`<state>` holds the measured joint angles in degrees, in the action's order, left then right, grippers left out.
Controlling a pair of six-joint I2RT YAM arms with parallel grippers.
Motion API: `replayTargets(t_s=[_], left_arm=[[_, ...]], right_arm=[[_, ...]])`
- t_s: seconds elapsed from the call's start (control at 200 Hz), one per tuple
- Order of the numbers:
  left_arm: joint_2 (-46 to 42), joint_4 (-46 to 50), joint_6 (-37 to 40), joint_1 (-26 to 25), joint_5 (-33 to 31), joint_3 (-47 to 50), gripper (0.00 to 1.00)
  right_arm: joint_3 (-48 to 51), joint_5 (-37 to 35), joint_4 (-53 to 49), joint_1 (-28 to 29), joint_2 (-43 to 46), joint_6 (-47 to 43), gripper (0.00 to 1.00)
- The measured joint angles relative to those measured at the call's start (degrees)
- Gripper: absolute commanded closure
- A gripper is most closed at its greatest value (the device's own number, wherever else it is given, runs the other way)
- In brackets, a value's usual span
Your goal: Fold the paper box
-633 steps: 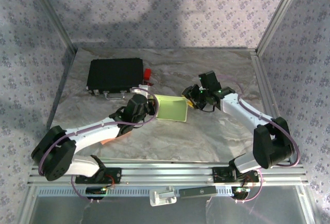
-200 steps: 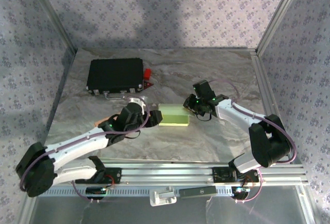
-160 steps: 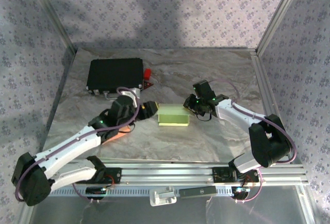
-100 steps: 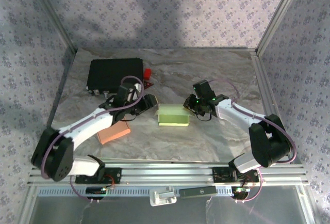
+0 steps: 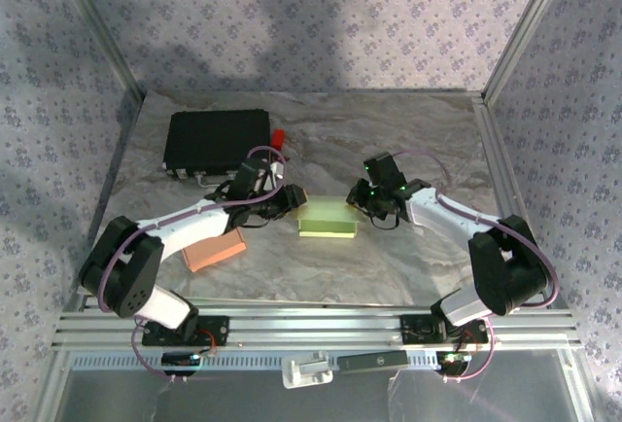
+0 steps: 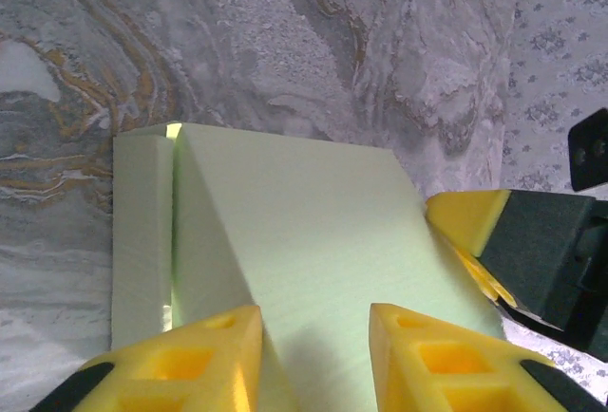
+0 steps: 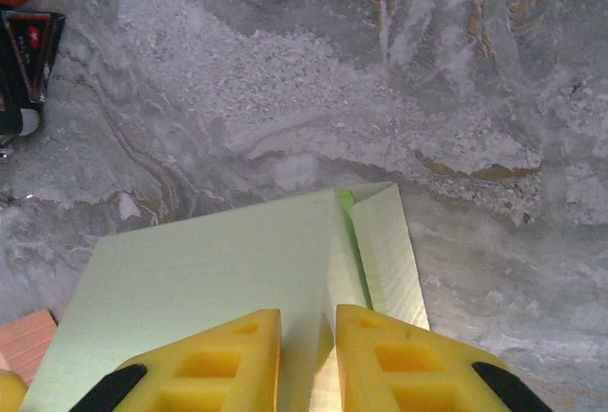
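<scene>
At mid-table, the pale-green paper box [image 5: 328,218] now lies flatter; right gripper [image 5: 362,198] pinches its right edge, left gripper [image 5: 294,198], fingers apart, is at its left edge, its arm now hiding less of an orange block [image 5: 214,249].

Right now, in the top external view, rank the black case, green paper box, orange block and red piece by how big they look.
1. black case
2. green paper box and orange block: they look about alike, and the block is partly hidden, so I won't rank them
3. red piece
</scene>
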<state>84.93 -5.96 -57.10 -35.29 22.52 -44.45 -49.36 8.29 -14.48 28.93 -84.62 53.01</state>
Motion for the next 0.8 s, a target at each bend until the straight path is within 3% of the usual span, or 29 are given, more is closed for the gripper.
replayTargets(t_s=[0.535,0.7,0.8], left_arm=[[0.72,1.33,2.40,-1.46,-2.71,2.03,0.78],[-0.35,5.86,5.27,-1.64,-5.99,2.01,0.48],[-2.21,7.98,7.54,-1.55,-7.54,2.01,0.41]], right_arm=[[1.51,-1.79,-0.57,0.37,0.63,-2.32,0.83],[1.66,-4.61,-2.78,0.48,2.93,-3.54,0.77],[2.38,-5.49,-3.45,0.48,5.66,-5.05,0.67]])
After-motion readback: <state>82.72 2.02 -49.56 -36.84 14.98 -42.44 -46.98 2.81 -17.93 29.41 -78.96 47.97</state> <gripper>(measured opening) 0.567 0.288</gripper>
